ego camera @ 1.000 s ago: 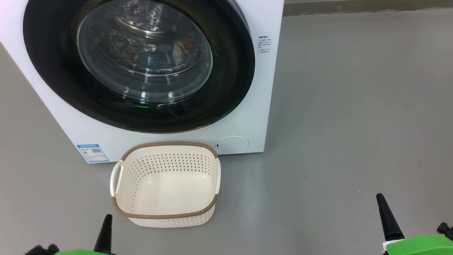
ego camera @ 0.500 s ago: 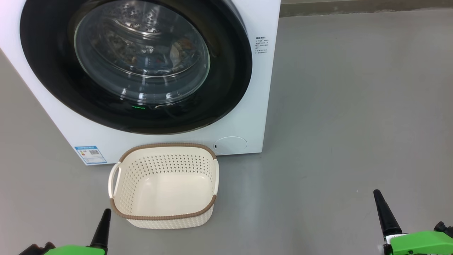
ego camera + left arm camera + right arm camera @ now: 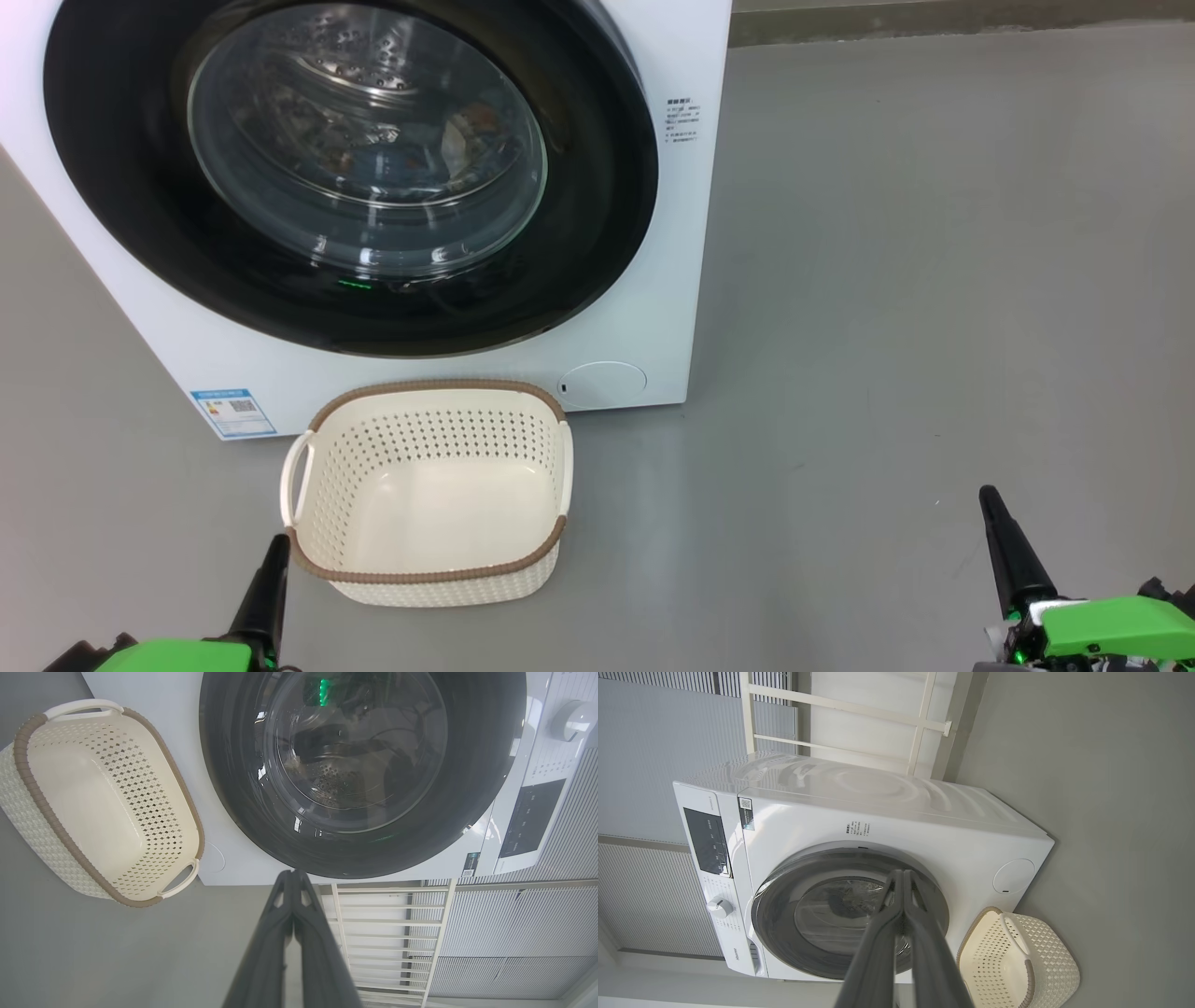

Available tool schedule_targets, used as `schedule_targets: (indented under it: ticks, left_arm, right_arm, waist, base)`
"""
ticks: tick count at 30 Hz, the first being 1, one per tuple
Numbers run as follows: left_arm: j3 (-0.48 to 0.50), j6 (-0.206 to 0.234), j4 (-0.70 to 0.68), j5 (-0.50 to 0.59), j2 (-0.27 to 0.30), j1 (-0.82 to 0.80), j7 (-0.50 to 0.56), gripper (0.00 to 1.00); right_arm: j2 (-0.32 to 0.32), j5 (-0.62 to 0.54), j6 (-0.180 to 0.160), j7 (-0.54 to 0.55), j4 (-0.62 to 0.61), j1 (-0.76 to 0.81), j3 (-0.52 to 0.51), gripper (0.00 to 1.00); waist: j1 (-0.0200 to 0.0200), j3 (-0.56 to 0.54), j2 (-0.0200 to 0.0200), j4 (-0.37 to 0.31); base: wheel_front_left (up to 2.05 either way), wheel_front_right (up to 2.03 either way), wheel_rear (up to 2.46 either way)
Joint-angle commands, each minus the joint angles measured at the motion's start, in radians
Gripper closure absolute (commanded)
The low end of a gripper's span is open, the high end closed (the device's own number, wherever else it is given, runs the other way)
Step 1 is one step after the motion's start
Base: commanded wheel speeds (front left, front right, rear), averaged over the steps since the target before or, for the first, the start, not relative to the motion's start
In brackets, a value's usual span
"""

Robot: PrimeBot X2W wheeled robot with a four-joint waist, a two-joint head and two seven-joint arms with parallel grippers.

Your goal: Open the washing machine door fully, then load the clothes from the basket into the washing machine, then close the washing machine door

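The white washing machine (image 3: 653, 280) stands ahead on the floor. The washing machine door (image 3: 121, 187) lies flat against its front, black rim around bulging glass. Behind the glass, a dim orange, white and blue patch (image 3: 467, 131) looks like the clothes in the drum. The cream basket (image 3: 420, 385) sits on the floor before the machine, with nothing inside. My left gripper (image 3: 271, 569) hovers shut just left of the basket's near corner. My right gripper (image 3: 999, 537) is shut, far right over the floor. Both wrist views show pressed-together fingers (image 3: 293, 877) (image 3: 902, 877), the door (image 3: 467, 788) (image 3: 775, 924) and the basket (image 3: 28, 765) (image 3: 1050, 961).
Grey floor (image 3: 934, 280) stretches to the right of the machine. A round cover (image 3: 602, 383) and a blue label (image 3: 233, 411) sit low on its front. The wrist views show a control panel with a knob (image 3: 720, 906), a white rail frame (image 3: 387, 933) and ribbed wall panels.
The head view has drifted slightly, shifting the machine and basket left. Both gripper tips have risen a little higher in the picture. Door, basket and jaws are unchanged.
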Motion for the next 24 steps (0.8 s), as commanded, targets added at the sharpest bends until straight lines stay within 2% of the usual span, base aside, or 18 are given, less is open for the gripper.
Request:
schedule_targets:
  ticks: [1, 11, 24]
  left_arm:
    - [0.037, -0.009, -0.019, -0.037, 0.024, -0.048, 0.014, 1.0]
    - [0.05, -0.018, -0.017, -0.132, 0.026, -0.061, 0.04, 1.0]
    - [0.051, -0.019, -0.017, -0.135, 0.026, -0.061, 0.041, 1.0]
  right_arm:
    - [-0.001, 0.048, -0.005, 0.011, -0.022, -0.053, 0.015, 1.0]
    - [0.007, 0.15, -0.006, 0.038, -0.013, -0.07, 0.013, 1.0]
    - [0.008, 0.153, -0.006, 0.04, -0.013, -0.07, 0.012, 1.0]
  waist:
    - [0.0, 0.0, 0.0, -0.001]
    - [-0.0001, -0.002, 0.0, -0.007]
    - [-0.0001, -0.002, 0.0, -0.007]
  base:
    - [0.0, 0.0, 0.0]
    - [0.0, 0.0, 0.0]
    - [0.0, 0.0, 0.0]
